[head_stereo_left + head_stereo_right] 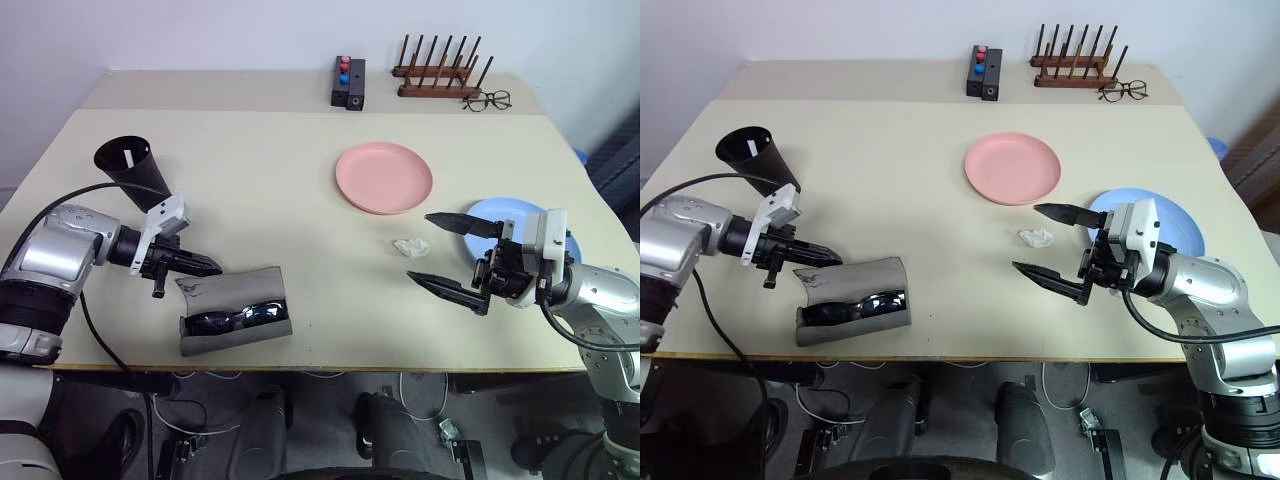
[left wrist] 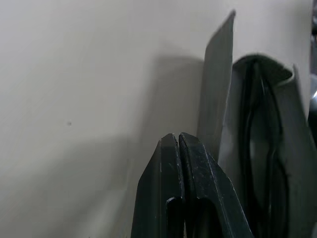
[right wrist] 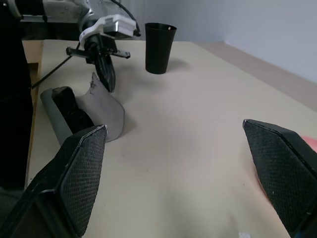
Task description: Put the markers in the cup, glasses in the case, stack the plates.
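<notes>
Shut left tool [image 2: 178, 148] beside case [image 2: 218, 89] flap.

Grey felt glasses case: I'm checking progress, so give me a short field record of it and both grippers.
case: grey felt glasses case near the table's front edge, flap raised
contents: black sunglasses inside
left gripper: shut, at the flap, grip on it unclear
right gripper: open, empty, beside light blue plate
</notes>
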Controlling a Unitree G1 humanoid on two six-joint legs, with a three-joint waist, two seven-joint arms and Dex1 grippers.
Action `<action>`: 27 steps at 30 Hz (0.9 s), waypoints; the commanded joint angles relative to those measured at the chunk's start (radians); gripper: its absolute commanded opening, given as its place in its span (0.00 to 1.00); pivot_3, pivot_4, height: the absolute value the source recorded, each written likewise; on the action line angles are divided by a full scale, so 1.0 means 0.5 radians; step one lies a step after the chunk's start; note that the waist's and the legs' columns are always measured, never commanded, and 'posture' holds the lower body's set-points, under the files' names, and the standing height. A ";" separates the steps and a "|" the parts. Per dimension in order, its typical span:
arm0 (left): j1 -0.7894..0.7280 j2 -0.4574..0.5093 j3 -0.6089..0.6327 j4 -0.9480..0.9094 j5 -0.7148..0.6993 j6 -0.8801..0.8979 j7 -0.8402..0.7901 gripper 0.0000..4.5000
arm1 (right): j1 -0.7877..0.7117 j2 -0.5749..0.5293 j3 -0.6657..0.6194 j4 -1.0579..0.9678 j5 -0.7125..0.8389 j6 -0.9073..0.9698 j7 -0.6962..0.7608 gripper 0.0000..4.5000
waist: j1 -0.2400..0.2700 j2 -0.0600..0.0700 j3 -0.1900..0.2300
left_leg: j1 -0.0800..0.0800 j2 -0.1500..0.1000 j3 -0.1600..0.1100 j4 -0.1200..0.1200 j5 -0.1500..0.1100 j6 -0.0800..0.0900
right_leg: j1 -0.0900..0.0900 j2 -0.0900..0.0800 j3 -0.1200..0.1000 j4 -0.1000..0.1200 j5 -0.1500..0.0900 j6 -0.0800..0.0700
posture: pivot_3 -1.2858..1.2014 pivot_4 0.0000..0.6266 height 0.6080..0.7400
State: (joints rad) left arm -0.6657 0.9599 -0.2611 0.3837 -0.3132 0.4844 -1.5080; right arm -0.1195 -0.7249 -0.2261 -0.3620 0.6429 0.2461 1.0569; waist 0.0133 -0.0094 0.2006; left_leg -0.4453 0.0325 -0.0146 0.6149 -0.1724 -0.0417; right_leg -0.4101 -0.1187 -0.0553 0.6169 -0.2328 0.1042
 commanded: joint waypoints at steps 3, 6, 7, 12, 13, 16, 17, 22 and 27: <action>0.059 0.050 0.074 -0.145 -0.045 0.081 -0.144 0.01 | -0.003 -0.016 -0.074 -0.025 0.017 -0.033 -0.008 1.00 | -0.002 0.000 0.000 | 0.000 0.000 0.000 0.000 0.000 0.000 | 0.000 0.000 0.000 0.000 0.000 0.000 | 0.52 0.24 1.00; 0.097 0.073 0.095 -0.244 -0.081 0.156 -0.205 0.01 | -0.001 -0.017 -0.079 -0.024 0.015 -0.034 -0.008 1.00 | -0.001 0.000 0.000 | 0.000 0.000 0.000 0.000 0.000 0.000 | 0.000 0.000 0.000 0.000 0.000 0.000 | 0.52 0.24 1.00; 0.108 0.079 0.101 -0.274 -0.100 0.178 -0.210 0.01 | -0.002 -0.016 -0.079 -0.022 0.014 -0.034 -0.009 1.00 | -0.002 0.000 0.000 | 0.000 0.000 0.000 0.000 0.000 0.000 | 0.000 0.000 0.000 0.000 0.000 0.000 | 0.52 0.24 1.00; 0.184 0.112 0.107 -0.442 -0.163 0.266 -0.213 0.01 | -0.006 -0.014 -0.081 -0.016 0.009 -0.034 -0.006 1.00 | -0.001 0.000 0.000 | 0.000 0.000 0.000 0.000 0.000 0.000 | 0.000 0.000 0.000 0.000 0.000 0.000 | 0.52 0.24 1.00; 0.213 0.124 0.099 -0.483 -0.169 0.268 -0.213 0.01 | -0.008 -0.014 -0.082 -0.014 0.007 -0.034 -0.007 1.00 | -0.001 0.000 0.000 | 0.000 0.000 0.000 0.000 0.000 0.000 | 0.000 0.000 0.000 0.000 0.000 0.000 | 0.52 0.24 1.00; 0.282 0.141 0.097 -0.566 -0.175 0.268 -0.213 0.01 | -0.010 -0.016 -0.084 -0.012 0.004 -0.034 -0.008 1.00 | -0.002 0.000 0.000 | 0.000 0.000 0.000 0.000 0.000 0.000 | 0.000 0.000 0.000 0.000 0.000 0.000 | 0.52 0.24 1.00; 0.303 0.140 0.101 -0.594 -0.180 0.284 -0.211 0.01 | -0.011 -0.017 -0.085 -0.012 0.003 -0.034 -0.009 1.00 | -0.002 0.000 0.000 | 0.000 0.000 0.000 0.000 0.000 0.000 | 0.000 0.000 0.000 0.000 0.000 0.000 | 0.52 0.24 1.00; 0.385 0.154 0.117 -0.698 -0.173 0.272 -0.205 0.01 | -0.008 -0.021 -0.093 -0.015 0.003 -0.028 -0.015 1.00 | -0.001 0.000 0.000 | 0.000 0.000 0.000 0.000 0.000 0.000 | 0.000 0.000 0.000 0.000 0.000 0.000 | 0.52 0.24 1.00; 0.418 0.165 0.112 -0.733 -0.160 0.246 -0.208 0.01 | -0.011 -0.021 -0.094 -0.016 0.002 -0.025 -0.021 1.00 | -0.001 0.000 0.000 | 0.000 0.000 0.000 0.000 0.000 0.000 | 0.000 0.000 0.000 0.000 0.000 0.000 | 0.52 0.24 1.00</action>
State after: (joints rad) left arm -0.4703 1.0221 -0.2132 0.0435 -0.4005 0.6194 -1.6089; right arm -0.1192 -0.7257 -0.2428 -0.3569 0.6337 0.2453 1.0483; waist 0.0127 -0.0093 0.2006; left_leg -0.4451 0.0327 -0.0146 0.6148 -0.1725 -0.0419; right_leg -0.4102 -0.1187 -0.0552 0.6167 -0.2329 0.1042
